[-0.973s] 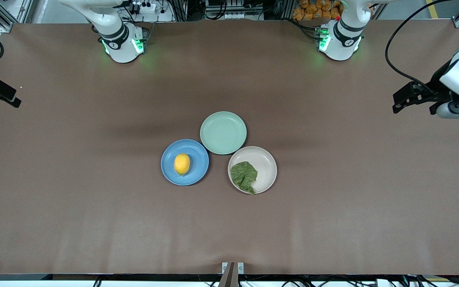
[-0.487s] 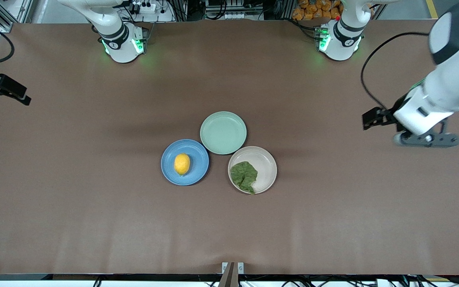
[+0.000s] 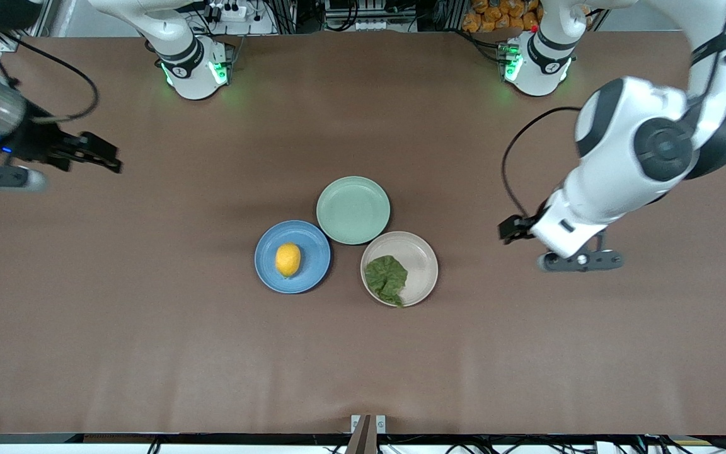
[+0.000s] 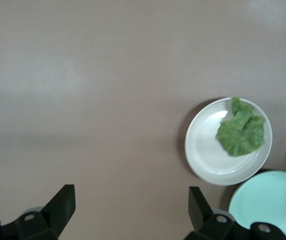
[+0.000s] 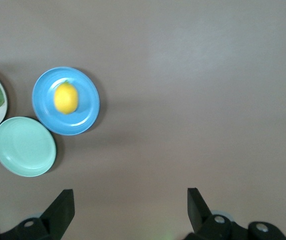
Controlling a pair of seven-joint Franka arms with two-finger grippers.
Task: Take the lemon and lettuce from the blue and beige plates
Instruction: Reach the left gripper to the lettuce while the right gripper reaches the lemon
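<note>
The yellow lemon [image 3: 288, 259] lies on the blue plate [image 3: 314, 251]; both also show in the right wrist view, lemon [image 5: 66, 97] and plate [image 5: 87, 114]. The dark green lettuce [image 3: 386, 278] lies on the beige plate [image 3: 418, 257]; both also show in the left wrist view, lettuce [image 4: 241, 133] and plate [image 4: 206, 150]. My left gripper [image 3: 509, 230] is open and empty in the air over bare table, toward the left arm's end from the beige plate; its jaws [image 4: 131, 207] stand wide apart. My right gripper [image 3: 103, 156] is open and empty over bare table toward the right arm's end [image 5: 131, 207].
An empty mint-green plate [image 3: 353, 209] touches both other plates and lies farther from the front camera than they do; it also shows in the left wrist view [image 4: 267, 201] and the right wrist view [image 5: 25, 146]. Brown table surface surrounds the three plates.
Both arms have swung in from the table's ends toward the plates, the left arm slightly more. Both grippers stay open and empty. The plates, lemon and lettuce have not moved.
</note>
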